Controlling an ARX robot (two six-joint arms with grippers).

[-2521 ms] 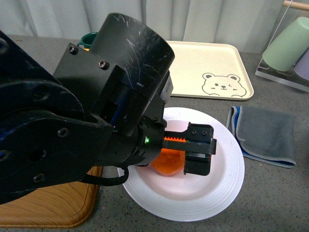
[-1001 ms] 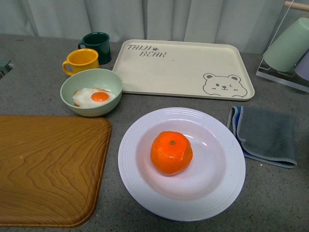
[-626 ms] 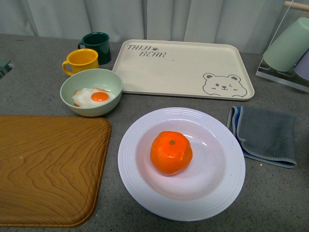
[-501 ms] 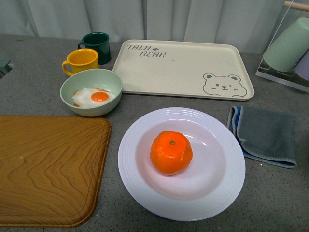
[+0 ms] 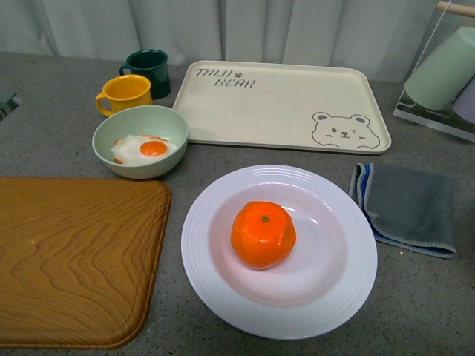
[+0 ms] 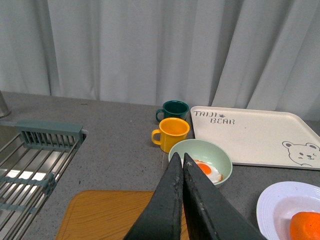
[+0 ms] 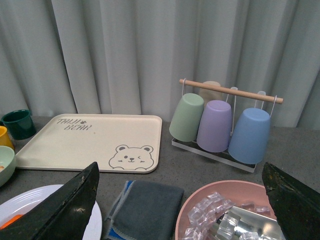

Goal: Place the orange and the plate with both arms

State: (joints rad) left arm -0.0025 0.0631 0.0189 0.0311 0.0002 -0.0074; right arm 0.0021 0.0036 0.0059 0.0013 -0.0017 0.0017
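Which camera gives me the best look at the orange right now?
Front view: the whole orange shows unobstructed, stem dot up, in the middle of the plate. The left wrist view catches only part, cut off at the frame corner. The right wrist view shows a tiny sliver.

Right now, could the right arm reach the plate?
Probably yes. The right gripper hangs open, and nothing stands above the plate; only the orange sits in its middle, leaving the rim free.

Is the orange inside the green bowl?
No, the orange sits on the white plate, and the green bowl holds a fried egg.
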